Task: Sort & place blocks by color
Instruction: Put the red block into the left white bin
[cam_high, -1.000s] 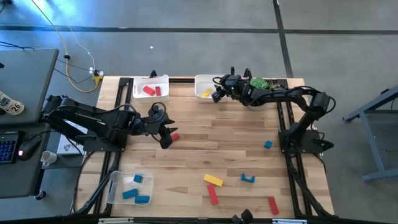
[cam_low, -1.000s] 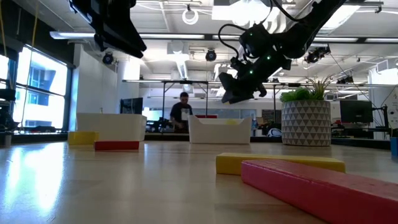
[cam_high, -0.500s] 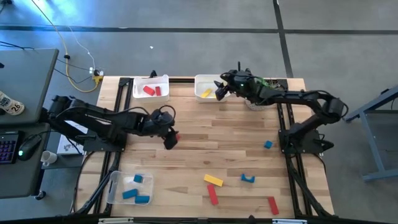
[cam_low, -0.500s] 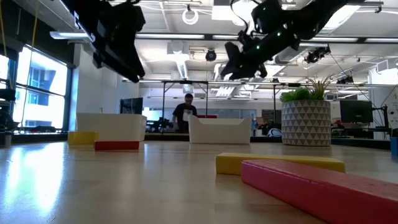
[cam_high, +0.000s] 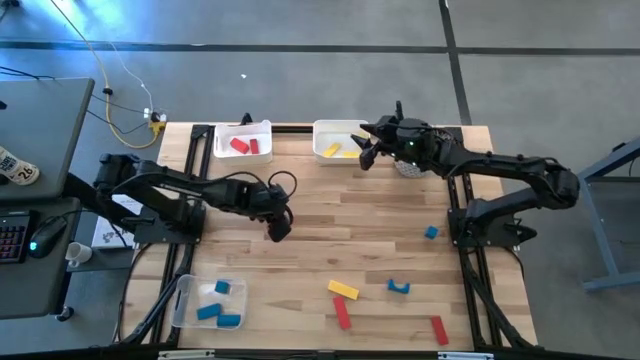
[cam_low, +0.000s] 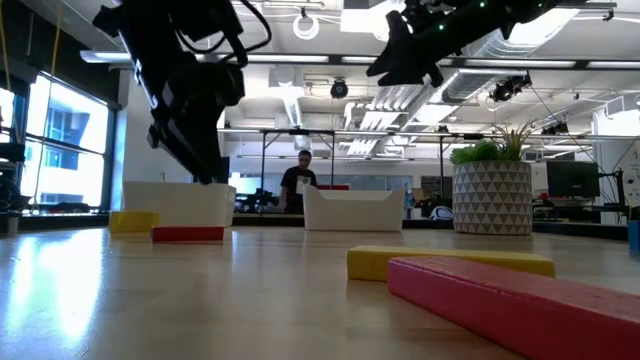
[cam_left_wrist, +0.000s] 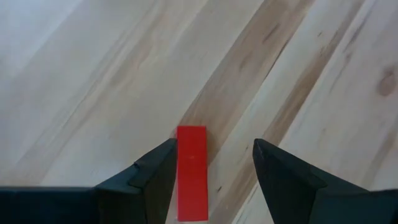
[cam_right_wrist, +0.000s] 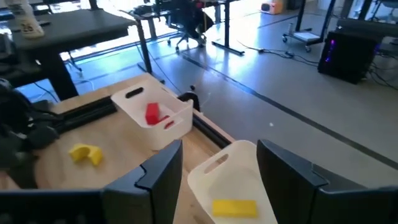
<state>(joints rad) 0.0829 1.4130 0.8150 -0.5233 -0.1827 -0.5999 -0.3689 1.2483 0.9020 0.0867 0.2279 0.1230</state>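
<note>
A red block (cam_left_wrist: 191, 171) lies flat on the wooden table (cam_high: 340, 215), left of the middle. My left gripper (cam_left_wrist: 214, 146) is open and hangs a little above it, fingers pointing down, one on either side of the block. In the high view the gripper (cam_high: 278, 225) hides the block. In the low view the gripper (cam_low: 200, 150) hangs above the block (cam_low: 188, 233). My right gripper (cam_high: 365, 150) is open and empty, high over the white bin (cam_high: 335, 140) at the far edge. That bin holds yellow blocks (cam_right_wrist: 234, 206).
A white bin (cam_high: 243, 140) with red blocks stands at the far left. A clear bin (cam_high: 210, 300) with blue blocks stands at the near left. Loose yellow (cam_high: 343, 290), red (cam_high: 342, 313), red (cam_high: 438, 329) and blue (cam_high: 399, 287) blocks lie near the front. A potted plant (cam_low: 490, 195) stands far right.
My left gripper has gone a little toward the table's right edge and down over the red block, still open. My right gripper has risen above the yellow bin and drawn back toward the table's right edge.
</note>
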